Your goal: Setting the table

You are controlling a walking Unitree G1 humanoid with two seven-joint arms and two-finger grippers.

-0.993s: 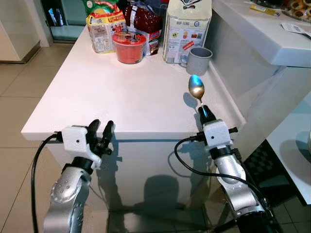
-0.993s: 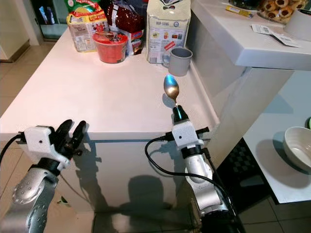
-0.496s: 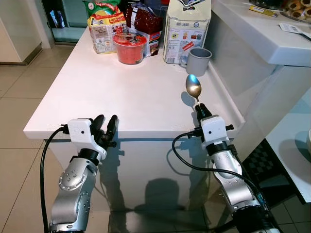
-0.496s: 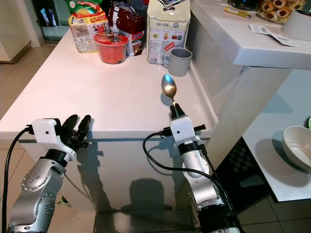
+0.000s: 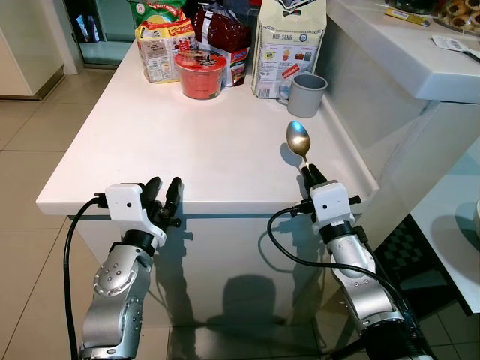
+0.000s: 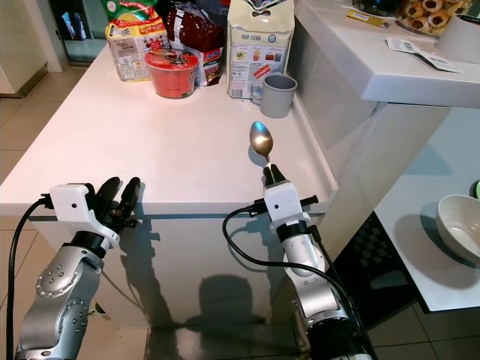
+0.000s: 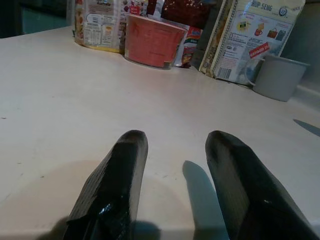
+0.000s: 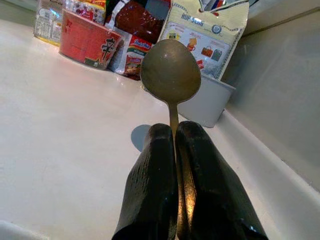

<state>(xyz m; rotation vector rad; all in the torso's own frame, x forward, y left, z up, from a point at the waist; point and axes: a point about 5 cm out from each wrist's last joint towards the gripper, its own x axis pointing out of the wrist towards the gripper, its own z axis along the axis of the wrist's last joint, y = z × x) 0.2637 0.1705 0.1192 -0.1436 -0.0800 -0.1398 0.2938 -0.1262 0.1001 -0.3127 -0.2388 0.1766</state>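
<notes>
white table [image 5: 187, 142] carries groceries along its far edge; right end effector [image 5: 308, 169] clamps a spoon [image 5: 298, 139] upright above the near right corner, likely for laying; left end effector [image 5: 163, 196] waits spread at the near edge.

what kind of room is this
Most likely a home kitchen: a white counter holds food packets, a red noodle cup and a grey mug, above a tiled floor.

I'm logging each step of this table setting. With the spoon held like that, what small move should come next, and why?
Probably lower the right gripper toward the bare white table ahead of it: it is shut on the spoon, whose bowl stands raised above the surface. The left gripper hangs open at the table's near edge.
</notes>
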